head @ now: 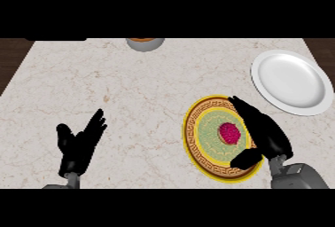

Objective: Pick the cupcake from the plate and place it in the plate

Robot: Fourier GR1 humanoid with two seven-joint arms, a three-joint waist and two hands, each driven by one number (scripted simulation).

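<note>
1. Right now the cupcake (229,133) sits at the centre of the patterned plate (196,146), a yellow-rimmed plate with a green middle, low on the right half of the worktop (131,88).
2. Its pink-red top is all that shows from above; any wrapper below is hidden, so I cannot tell its height.
3. Judging by what it is, the cupcake is light, soft and easily crushed, and the top would smear under pressure.
4. The sides low down look like the best hold, thumb at about 6 o'clock and fingers at about 1 o'clock of it.
5. The right robot hand (265,133) lies over the plate's 3 o'clock rim, fingers straight and spread from the thumb, just beside the cupcake and closed on nothing.
6. The left robot hand (78,144) rests open at the lower left, fingers up.
7. A plain white plate (291,82) waits at 1 o'clock from the patterned one, near it but apart.
</note>
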